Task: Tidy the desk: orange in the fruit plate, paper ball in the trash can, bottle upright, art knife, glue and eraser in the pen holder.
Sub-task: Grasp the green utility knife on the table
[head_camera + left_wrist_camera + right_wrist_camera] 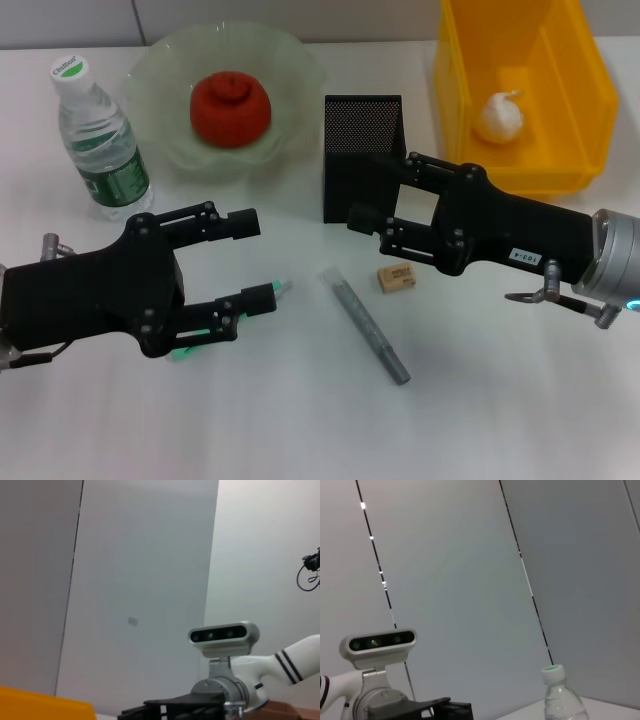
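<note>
White surface (pixel 300 430) before me: eraser (pixel 396 278) lies just beside my right gripper (pixel 375 200), fingers spread wide by pen holder (pixel 362 150). Left gripper (pixel 252 262) spread too, holding nothing.

The left gripper (pixel 250 260) is low on the left, its two fingers spread wide apart. The right gripper (pixel 385 198) reaches in from the right, fingers spread too.

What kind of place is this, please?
Probably a robot lab or test room arranged as a desk. A white table holds staged items: a bottle, a mesh pen holder and a yellow trash can. The wrist views show plain grey wall panels.
</note>
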You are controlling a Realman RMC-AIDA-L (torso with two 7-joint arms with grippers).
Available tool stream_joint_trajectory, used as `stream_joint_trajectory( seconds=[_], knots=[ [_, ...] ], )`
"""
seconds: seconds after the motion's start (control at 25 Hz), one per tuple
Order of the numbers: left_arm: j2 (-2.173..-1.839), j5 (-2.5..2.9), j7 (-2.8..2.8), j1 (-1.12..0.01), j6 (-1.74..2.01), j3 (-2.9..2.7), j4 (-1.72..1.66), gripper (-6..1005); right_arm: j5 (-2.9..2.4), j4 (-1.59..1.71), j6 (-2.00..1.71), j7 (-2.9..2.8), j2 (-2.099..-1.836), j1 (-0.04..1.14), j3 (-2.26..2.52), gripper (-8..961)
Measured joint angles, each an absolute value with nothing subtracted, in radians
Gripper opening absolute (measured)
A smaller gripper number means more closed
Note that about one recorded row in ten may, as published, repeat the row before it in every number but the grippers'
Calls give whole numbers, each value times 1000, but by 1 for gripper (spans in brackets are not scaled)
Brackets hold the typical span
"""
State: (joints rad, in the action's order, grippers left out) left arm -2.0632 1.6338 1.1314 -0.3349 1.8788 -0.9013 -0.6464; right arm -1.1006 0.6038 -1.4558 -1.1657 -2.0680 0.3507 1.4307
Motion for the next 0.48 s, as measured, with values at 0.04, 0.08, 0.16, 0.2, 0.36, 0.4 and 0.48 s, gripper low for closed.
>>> stream_joint_trajectory(
  seconds=[0.04, 0.08, 0.16, 0.2, 0.36, 0.4, 0.48],
  knots=[
    [-2063, 1634, 1131, -335, 1875, -901, -646, 726, -1101, 604, -1456, -1166, -2068, 350, 1430, 692],
    [-2063, 1634, 1131, -335, 1867, -902, -646, 726, -1101, 603, -1456, -1166, -2068, 350, 1429, 692],
    [-2063, 1634, 1131, -335, 1855, -906, -646, 725, -1101, 600, -1456, -1165, -2068, 348, 1429, 692],
    [-2062, 1634, 1132, -335, 1851, -907, -646, 725, -1101, 600, -1456, -1163, -2068, 346, 1429, 692],
    [-2062, 1635, 1139, -336, 1844, -909, -649, 725, -1104, 597, -1456, -1159, -2068, 342, 1429, 692],
    [-2062, 1635, 1146, -336, 1837, -909, -651, 725, -1104, 596, -1456, -1157, -2067, 340, 1429, 692],
    [-2060, 1638, 1171, -337, 1820, -909, -659, 725, -1105, 596, -1456, -1149, -2067, 336, 1426, 692]
  ],
)
